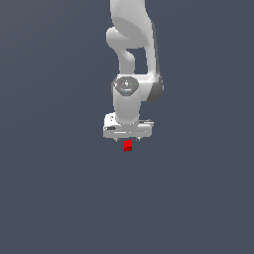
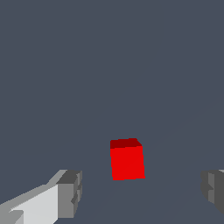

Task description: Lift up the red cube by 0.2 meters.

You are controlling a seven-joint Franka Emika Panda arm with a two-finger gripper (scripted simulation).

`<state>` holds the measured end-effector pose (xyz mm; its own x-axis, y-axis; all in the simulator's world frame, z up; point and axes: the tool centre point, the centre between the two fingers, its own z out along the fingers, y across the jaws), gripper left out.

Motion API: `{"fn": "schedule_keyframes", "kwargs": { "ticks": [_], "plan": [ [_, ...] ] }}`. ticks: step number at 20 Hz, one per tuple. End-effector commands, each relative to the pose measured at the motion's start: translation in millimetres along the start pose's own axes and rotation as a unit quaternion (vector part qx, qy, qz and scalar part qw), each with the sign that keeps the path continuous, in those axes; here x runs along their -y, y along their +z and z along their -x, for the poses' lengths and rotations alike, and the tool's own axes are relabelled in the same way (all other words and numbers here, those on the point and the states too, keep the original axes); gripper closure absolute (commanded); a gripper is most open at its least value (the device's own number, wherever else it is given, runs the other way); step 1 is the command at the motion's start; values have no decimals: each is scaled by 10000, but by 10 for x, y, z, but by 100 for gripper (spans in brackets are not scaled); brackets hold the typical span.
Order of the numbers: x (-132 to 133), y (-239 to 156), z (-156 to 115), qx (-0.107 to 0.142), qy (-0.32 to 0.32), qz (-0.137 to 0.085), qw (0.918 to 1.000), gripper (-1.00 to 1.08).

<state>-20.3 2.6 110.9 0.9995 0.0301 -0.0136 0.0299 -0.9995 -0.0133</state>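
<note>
The red cube point(image 1: 128, 146) is small and bright red and lies on the dark grey floor, just below the white hand of the arm. My gripper point(image 1: 128, 138) hangs over it, pointing down. In the wrist view the red cube point(image 2: 127, 159) sits in line with the gap between the two grey fingertips point(image 2: 70, 192), a little ahead of them. The fingers are spread far wider than the cube and touch nothing. My gripper point(image 2: 142, 191) is open and empty.
Only the plain dark grey floor point(image 1: 59, 198) shows around the cube. The white arm point(image 1: 131, 54) rises straight up above the hand in the exterior view.
</note>
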Motion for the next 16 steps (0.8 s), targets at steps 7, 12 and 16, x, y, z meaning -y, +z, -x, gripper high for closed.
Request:
{"fn": "schedule_keyframes", "kwargs": {
  "ticks": [7,12,16],
  "plan": [
    [12,625,135,-44,-296,43,9995,-92],
    [11,839,171,-60,-395,60,9992,-92],
    [7,909,175,-65,-424,67,9991,-92]
  ]
}}
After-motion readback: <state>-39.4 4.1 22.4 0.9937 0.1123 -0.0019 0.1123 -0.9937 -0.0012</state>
